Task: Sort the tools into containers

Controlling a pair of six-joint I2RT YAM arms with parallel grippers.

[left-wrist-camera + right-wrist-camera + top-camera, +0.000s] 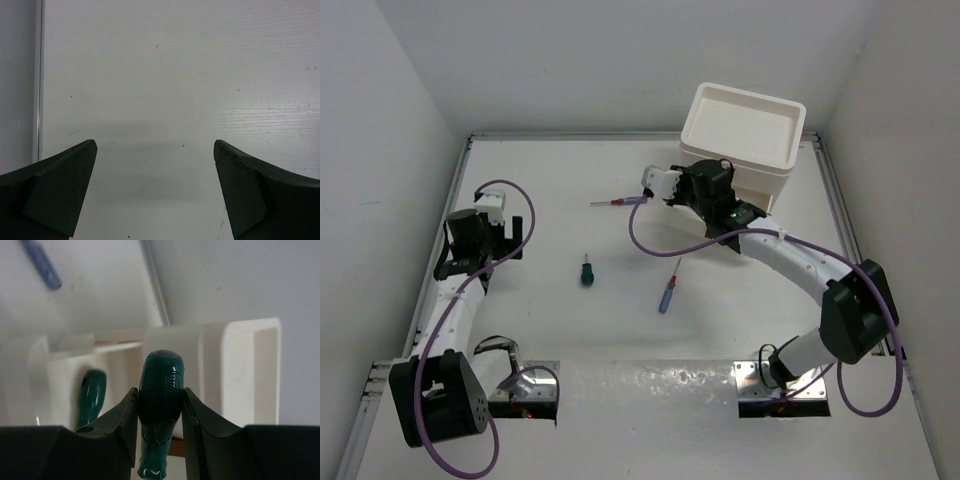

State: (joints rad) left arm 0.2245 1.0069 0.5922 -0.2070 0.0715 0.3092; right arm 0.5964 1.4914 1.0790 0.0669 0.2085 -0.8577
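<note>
My right gripper (160, 389) is shut on the dark-green handle of a long screwdriver (160, 405) and holds it over an open white drawer (240, 375). Another green-handled screwdriver (91, 397) lies inside that drawer. In the top view the right gripper (665, 188) sits just in front of the white drawer stack (745, 135). A stubby green screwdriver (587, 271), a blue-and-red screwdriver (668, 290) and a second blue-handled one (617, 203) lie on the table. My left gripper (510, 228) is open and empty at the far left, over bare table in its own view (155, 145).
White walls enclose the table on the left, back and right. A metal rail (37, 75) runs along the left table edge. A blue handle (42, 262) shows at the top left of the right wrist view. Purple cables loop off both arms.
</note>
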